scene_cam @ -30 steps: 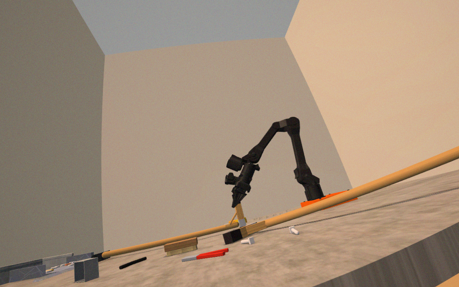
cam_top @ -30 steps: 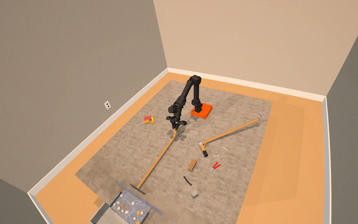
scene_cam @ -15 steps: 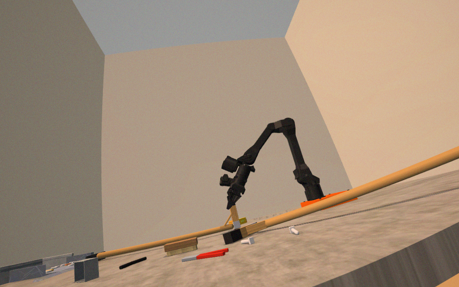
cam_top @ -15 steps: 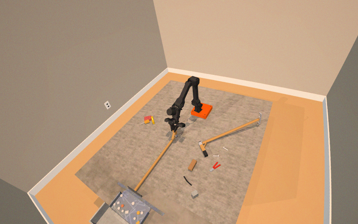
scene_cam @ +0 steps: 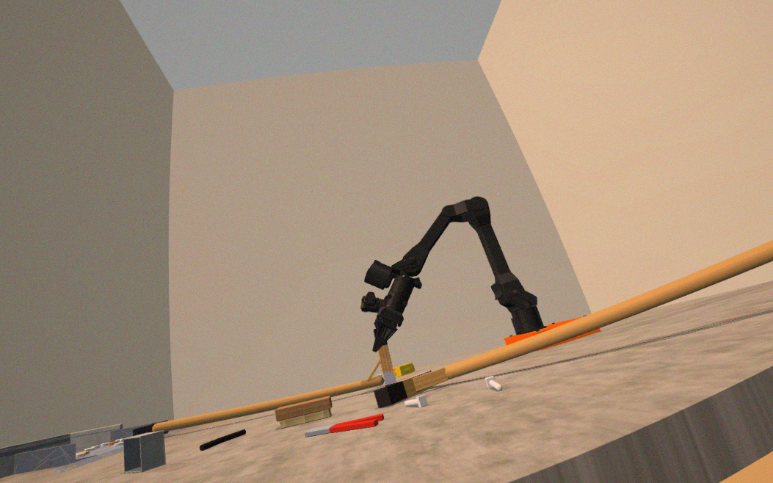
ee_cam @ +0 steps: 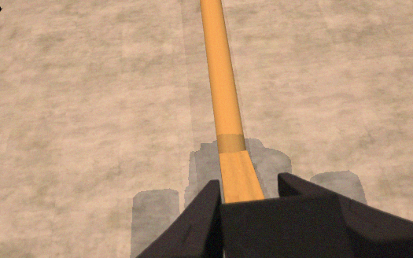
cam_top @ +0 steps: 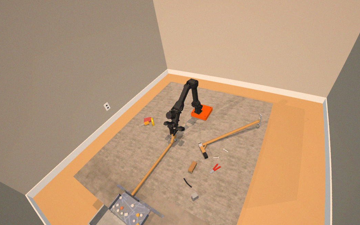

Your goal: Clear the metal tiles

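Observation:
My gripper [cam_top: 173, 134] [scene_cam: 380, 348] [ee_cam: 248, 186] is shut on the upright wooden grip of the long scraper [cam_top: 153, 167] [scene_cam: 269, 404] [ee_cam: 223, 79]. The scraper's handle runs away from me to the near edge of the steel bench plate [cam_top: 143, 208], at the bottom left of the top view. Its dark blade is at the plate's near lip; whether it touches the plate is unclear. Several small pale and orange tiles [cam_top: 132, 205] lie spread on the plate. The catch box [cam_top: 99, 214] adjoins the plate's far end and is partly cut off by the frame.
A second long-handled tool [cam_top: 231, 132] [scene_cam: 635, 304] with a pronged head lies right of the scraper. Near it are a wooden block [cam_top: 192, 166] [scene_cam: 303, 409], red-handled pliers [cam_top: 215, 168] [scene_cam: 353, 424], two white bolts, a black rod [cam_top: 187, 182] and a grey block [cam_top: 194, 196]. A red-yellow item [cam_top: 148, 120] lies left.

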Robot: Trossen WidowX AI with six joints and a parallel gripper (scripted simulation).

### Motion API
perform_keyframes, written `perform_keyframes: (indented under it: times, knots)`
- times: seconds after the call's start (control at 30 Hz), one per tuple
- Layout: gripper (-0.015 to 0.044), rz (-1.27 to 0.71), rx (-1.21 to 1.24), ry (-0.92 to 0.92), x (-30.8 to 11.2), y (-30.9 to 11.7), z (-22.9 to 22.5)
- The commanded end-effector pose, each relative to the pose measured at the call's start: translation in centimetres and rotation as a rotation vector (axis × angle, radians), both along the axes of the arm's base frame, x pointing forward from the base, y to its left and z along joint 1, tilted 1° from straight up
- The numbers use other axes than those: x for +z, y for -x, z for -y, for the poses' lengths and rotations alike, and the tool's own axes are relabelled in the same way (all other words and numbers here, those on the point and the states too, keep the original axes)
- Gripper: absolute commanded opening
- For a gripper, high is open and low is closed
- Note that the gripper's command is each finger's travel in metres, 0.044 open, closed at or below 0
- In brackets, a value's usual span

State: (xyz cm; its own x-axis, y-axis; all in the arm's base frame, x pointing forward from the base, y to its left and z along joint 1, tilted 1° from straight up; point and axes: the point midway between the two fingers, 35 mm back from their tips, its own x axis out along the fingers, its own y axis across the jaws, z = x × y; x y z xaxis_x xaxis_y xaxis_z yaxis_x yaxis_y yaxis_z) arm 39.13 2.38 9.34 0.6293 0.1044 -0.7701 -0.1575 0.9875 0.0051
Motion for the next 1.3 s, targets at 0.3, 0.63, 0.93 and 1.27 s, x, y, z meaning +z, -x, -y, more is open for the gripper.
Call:
perform_keyframes:
  times: [0.3,0.63,0.93,1.27]
  knots:
    - [0.0,0.018,-0.002,0.0,0.6,-2.2,-0.2]
    - [0.0,0.019,-0.002,0.0,0.7,-4.0,-0.1]
    - [0.0,0.02,-0.002,0.0,0.8,-5.1,-0.2]
    - [0.0,0.022,-0.002,0.0,1.1,-6.6,-0.5]
